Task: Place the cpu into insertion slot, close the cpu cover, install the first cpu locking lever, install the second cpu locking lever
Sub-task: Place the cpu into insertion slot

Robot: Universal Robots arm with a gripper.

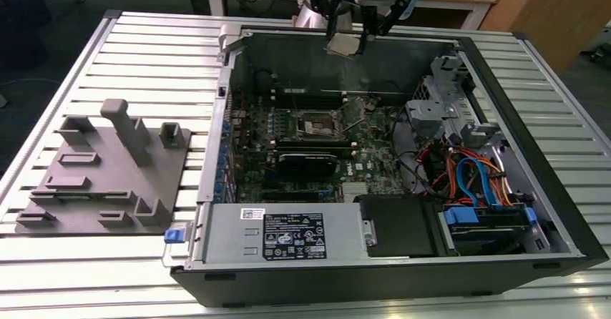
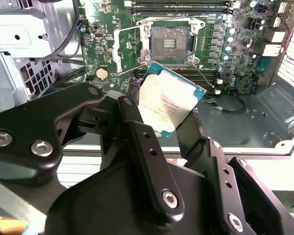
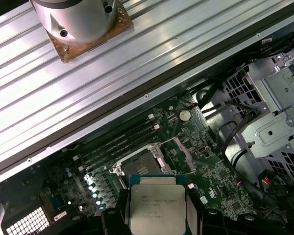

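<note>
Black finger links of the gripper [image 2: 162, 113] sit closest in the second wrist view. Their tips pinch the chip [image 2: 170, 100] by two opposite edges, closed only as far as its width allows, with its silver top facing the camera. Beyond the fingertips lies the socket [image 2: 169, 41], bare, with its cover frame [image 2: 116, 49] swung open to one side, so nothing seems to block the seat. Doing this step well looks like a matter of alignment. The chip sits turned against the socket's square outline, so its edges should come parallel with the rim and its face level before it goes down, with no sideways slide across the contacts. In the first wrist view the chip [image 3: 157, 205] sits between the two fingers [image 3: 120, 215], and the socket [image 3: 140, 166] lies ahead of them on the green board [image 3: 210, 171], apart from the chip. In the exterior view the gripper [image 1: 345, 41] hangs high over the far wall of the computer case [image 1: 382, 276] with the chip [image 1: 344, 46] in its grasp, and the socket [image 1: 318, 124] is well below.
</note>
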